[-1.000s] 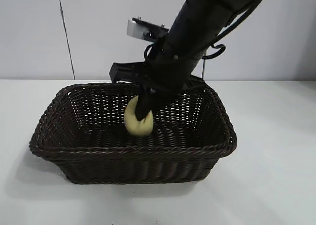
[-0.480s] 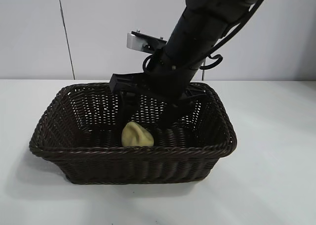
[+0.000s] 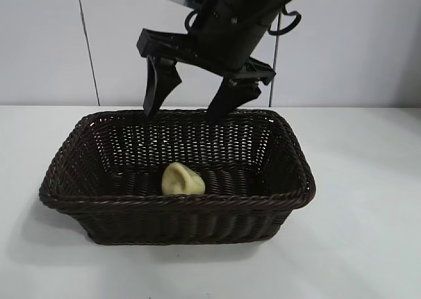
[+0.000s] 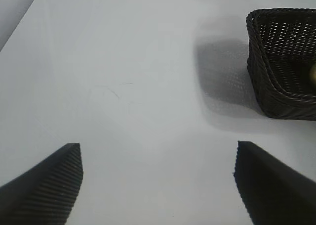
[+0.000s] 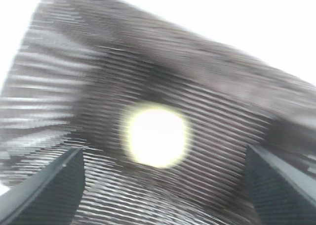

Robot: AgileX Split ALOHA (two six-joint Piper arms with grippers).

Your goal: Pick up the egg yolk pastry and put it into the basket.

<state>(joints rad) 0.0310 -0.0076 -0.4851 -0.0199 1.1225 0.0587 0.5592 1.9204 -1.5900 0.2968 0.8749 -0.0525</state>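
Note:
The pale yellow egg yolk pastry (image 3: 183, 179) lies on the floor of the dark brown woven basket (image 3: 177, 204), near its front wall. My right gripper (image 3: 182, 113) hangs open and empty above the basket's back rim, straight over the pastry. In the right wrist view the pastry (image 5: 157, 136) shows as a bright round spot on the basket floor (image 5: 232, 141) between the open fingers (image 5: 54, 185). My left gripper (image 4: 157, 145) is open and empty over bare table, off to one side of the basket (image 4: 276, 86).
The basket stands on a white table (image 3: 368, 181) with a pale wall behind it. The table around the basket is bare in the left wrist view (image 4: 123, 62).
The right gripper let go of the pastry, which dropped to the basket floor. The gripper then opened wide and rose out of the basket to above its back rim.

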